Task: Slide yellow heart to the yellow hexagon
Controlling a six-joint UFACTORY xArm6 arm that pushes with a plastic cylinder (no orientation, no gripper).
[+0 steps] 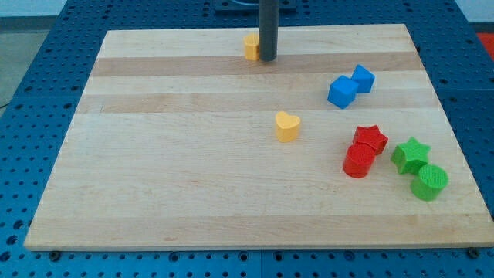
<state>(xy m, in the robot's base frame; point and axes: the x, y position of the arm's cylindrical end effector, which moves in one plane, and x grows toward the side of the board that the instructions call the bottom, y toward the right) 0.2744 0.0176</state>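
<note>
The small yellow heart-shaped block (287, 127) lies near the middle of the pale wooden board (170, 170), its lobes toward the far side; no long axis can be made out. Far off, at the board's far edge, the yellow hexagon block (251, 46) touches my tip (268, 59), which stands just right of it. The board rests on a blue perforated table (31, 93).

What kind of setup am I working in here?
Likely a lab robotics bench: a wooden board on a blue perforated mounting table, small coloured blocks like the yellow heart, my tip beside the yellow hexagon.
</note>
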